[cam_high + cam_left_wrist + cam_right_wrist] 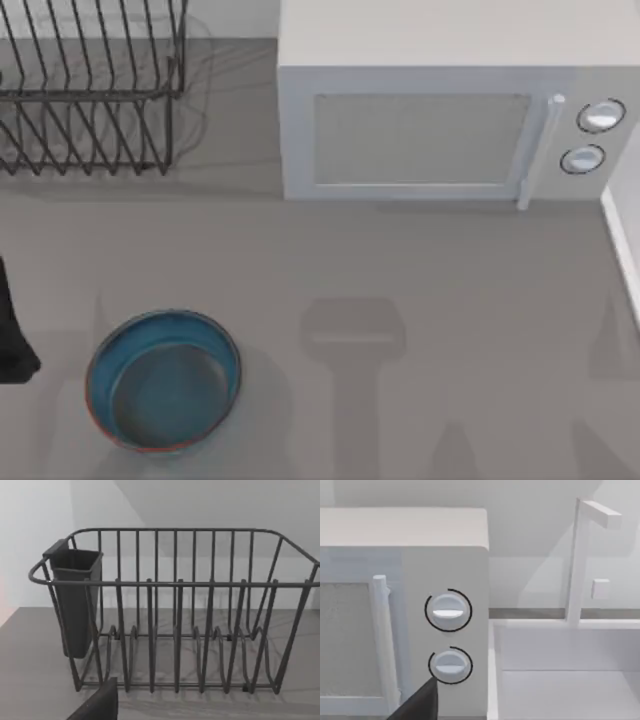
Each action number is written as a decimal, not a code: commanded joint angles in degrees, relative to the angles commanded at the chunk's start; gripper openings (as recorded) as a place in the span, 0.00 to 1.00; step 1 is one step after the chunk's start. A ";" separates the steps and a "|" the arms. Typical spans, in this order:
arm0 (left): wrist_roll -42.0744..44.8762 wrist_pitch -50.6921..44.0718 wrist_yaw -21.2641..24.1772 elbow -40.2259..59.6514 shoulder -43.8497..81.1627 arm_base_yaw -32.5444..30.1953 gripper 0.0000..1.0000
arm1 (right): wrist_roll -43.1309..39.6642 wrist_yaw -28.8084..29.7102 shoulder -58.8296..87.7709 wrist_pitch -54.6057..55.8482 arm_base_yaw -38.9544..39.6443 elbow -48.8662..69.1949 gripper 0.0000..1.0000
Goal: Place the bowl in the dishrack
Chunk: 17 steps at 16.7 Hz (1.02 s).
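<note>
The bowl [163, 380], blue with a thin orange-red rim and a greyish-blue inside, sits upright on the table at the front left. The dishrack [90, 90], dark wire with slanted bars, stands at the back left; the left wrist view faces the dishrack [175, 630] head on, with a dark cup [75, 600] hung on one end. A dark part of my left arm [12, 335] shows at the table's left edge, just left of the bowl and apart from it. A dark piece of my left gripper [97, 705] and of my right gripper [417, 705] shows in each wrist view.
A white microwave [440, 100] with its door shut and two round knobs [598, 116] fills the back centre and right. Right of it is a white basin [560, 680] with a white faucet [580, 555]; its edge [622, 250] shows at the right.
</note>
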 joint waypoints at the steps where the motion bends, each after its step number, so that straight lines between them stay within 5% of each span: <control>1: 0.00 0.00 0.00 0.00 0.00 0.00 1.00 | 0.00 0.00 0.00 0.00 0.00 0.00 1.00; 8: -6.27 -10.51 0.26 12.03 12.76 -6.61 1.00 | 0.00 0.00 0.00 0.00 0.00 0.00 1.00; 17: -24.49 -43.38 0.00 47.81 62.37 -25.45 1.00 | 0.00 0.00 0.00 0.00 0.00 0.00 1.00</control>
